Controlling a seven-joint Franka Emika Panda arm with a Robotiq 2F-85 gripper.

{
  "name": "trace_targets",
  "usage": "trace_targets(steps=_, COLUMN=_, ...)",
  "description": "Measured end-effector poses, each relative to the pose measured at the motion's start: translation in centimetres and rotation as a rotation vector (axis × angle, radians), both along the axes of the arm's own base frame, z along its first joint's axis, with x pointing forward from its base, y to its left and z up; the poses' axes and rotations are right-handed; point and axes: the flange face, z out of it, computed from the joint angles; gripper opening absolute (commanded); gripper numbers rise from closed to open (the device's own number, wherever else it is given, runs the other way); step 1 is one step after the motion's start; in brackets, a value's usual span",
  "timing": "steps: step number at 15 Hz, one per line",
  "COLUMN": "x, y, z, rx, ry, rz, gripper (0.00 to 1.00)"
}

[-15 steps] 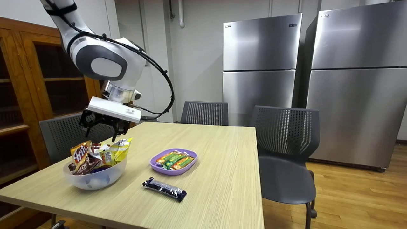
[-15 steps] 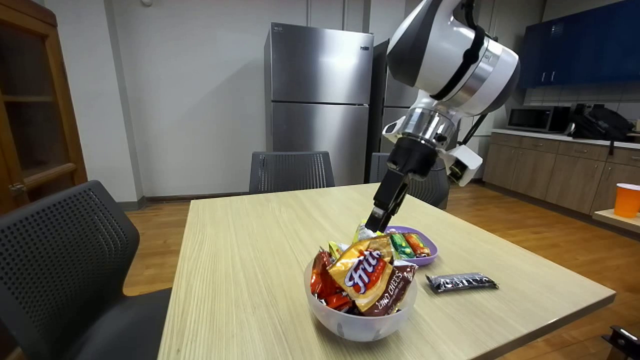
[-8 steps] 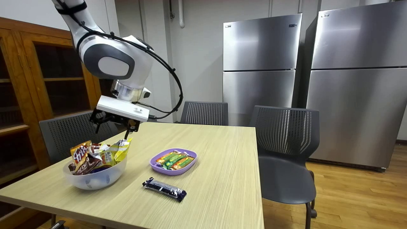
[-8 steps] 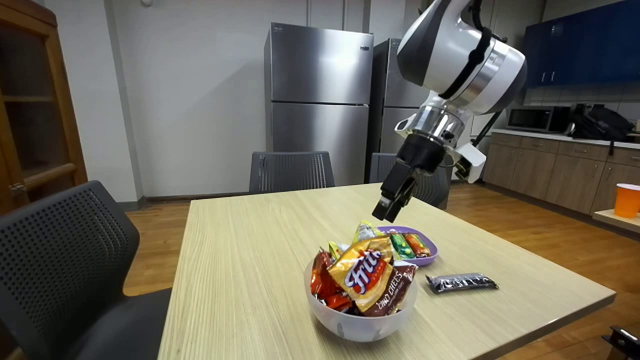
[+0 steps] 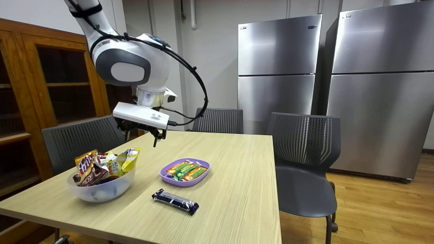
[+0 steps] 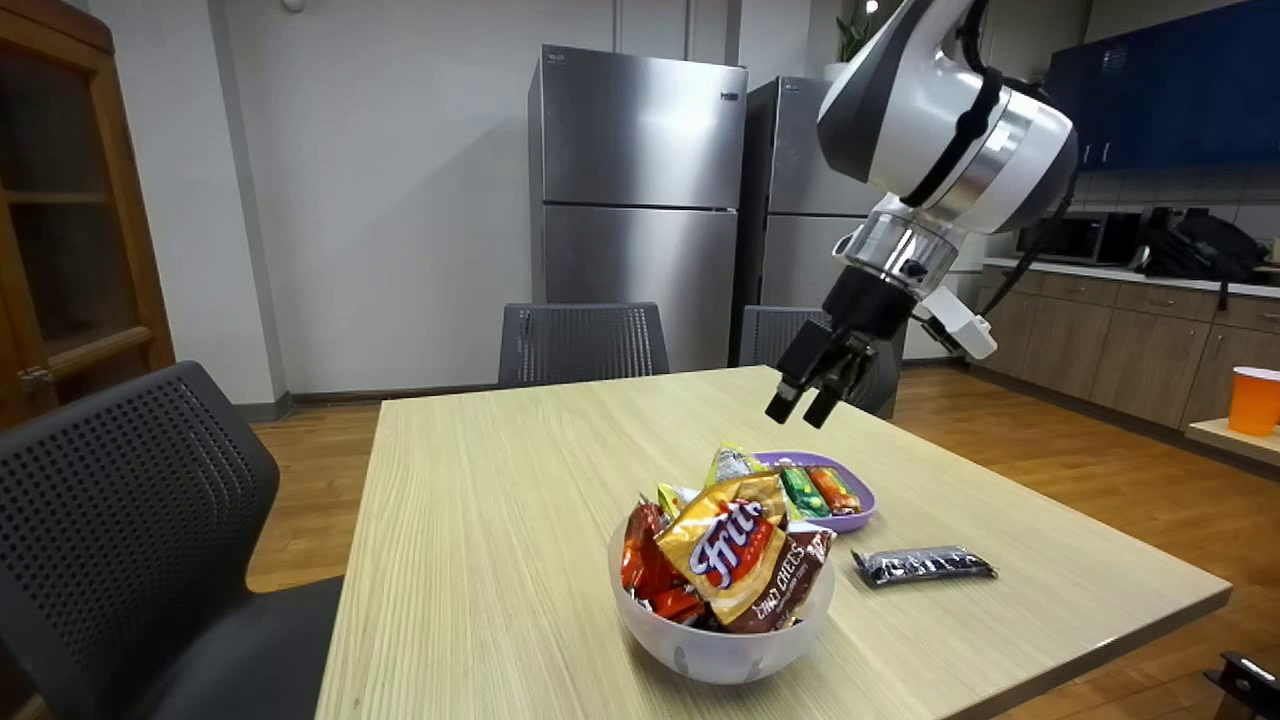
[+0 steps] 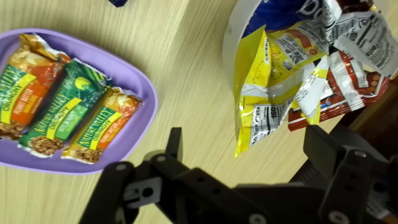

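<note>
My gripper hangs above the table, its jaws wide apart with nothing between them. In the wrist view the open gripper has a purple tray to its left and a frosted bowl above. From that bowl a yellow snack bag sticks out toward the gap, well below the fingers. Both exterior views show the bowl heaped with snack bags, a brown-and-gold Fritos bag at the front. Several granola bars lie in the tray. A dark wrapped bar rests on the table.
Dark chairs stand round the wooden table. Behind are steel refrigerators and a wooden cabinet. An orange cup sits on a separate surface at the side.
The gripper has moved away from over the bowl, up and to the right in both exterior views. Bowl, bags, tray and dark bar have stayed in place.
</note>
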Motion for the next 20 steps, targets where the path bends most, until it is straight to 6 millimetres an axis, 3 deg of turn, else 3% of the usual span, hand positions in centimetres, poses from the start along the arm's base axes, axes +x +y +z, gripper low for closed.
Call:
trace_targets(steps=8, x=-0.9, y=-3.9, z=-1.1, rx=-0.069, ry=0.018, rz=-0.383, gripper=1.00)
trace_targets(steps=14, x=-3.0, y=-7.7, z=-2.7, rx=-0.155, ry=0.020, rz=-0.673, gripper=1.00)
trace_targets(steps=20, x=-3.6, y=-8.2, z=-3.6, rx=-0.174, ry=0.038, rz=-0.707, gripper=1.00)
